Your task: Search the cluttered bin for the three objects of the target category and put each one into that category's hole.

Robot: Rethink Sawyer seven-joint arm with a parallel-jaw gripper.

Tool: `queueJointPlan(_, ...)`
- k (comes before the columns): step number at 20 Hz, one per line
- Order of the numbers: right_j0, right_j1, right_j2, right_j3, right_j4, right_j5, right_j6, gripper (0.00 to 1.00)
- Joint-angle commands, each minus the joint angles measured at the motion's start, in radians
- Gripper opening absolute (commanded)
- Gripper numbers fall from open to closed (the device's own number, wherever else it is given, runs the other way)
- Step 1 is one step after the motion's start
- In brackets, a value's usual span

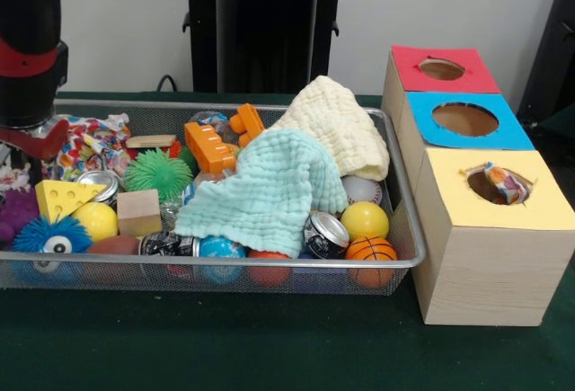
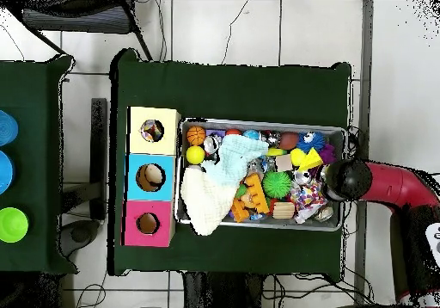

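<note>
Mesh bin (image 1: pixel 269 270) in front; the hand (image 1: pixel 31 135) reaches down into it, its grip unreadable.

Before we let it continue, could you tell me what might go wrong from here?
The mint cloth and cream cloth drape over cans and balls, so targets may stay hidden, or a cloth may get dragged along. The cloth in the yellow box's hole sits at the opening and might block later drops. The arm hides its tool.

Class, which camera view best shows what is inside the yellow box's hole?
The front view: a patterned cloth pokes out of the yellow box hole, seen large. The overhead view shows the same hole from straight above, with only a small speckled patch inside.
</note>
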Motion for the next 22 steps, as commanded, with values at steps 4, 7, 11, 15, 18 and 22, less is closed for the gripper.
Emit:
queueJointPlan(4, -0.028, -0.023, 0.039, 0.036, 0.032, -0.008, -0.068, 0.00)
queueJointPlan(7, -0.049, -0.078, 0.069, 0.086, 0.083, 0.019, -0.084, 0.00)
queueJointPlan(11, -0.081, -0.145, 0.132, 0.156, 0.169, 0.018, -0.091, 0.00)
queueJointPlan(15, -0.053, -0.223, 0.138, 0.193, 0.202, 0.034, -0.085, 0.00)
queueJointPlan(18, -0.026, -0.269, 0.126, 0.221, 0.217, 0.041, -0.069, 0.00)
queueJointPlan(22, 0.006, -0.292, 0.120, 0.233, 0.242, 0.034, -0.038, 0.00)
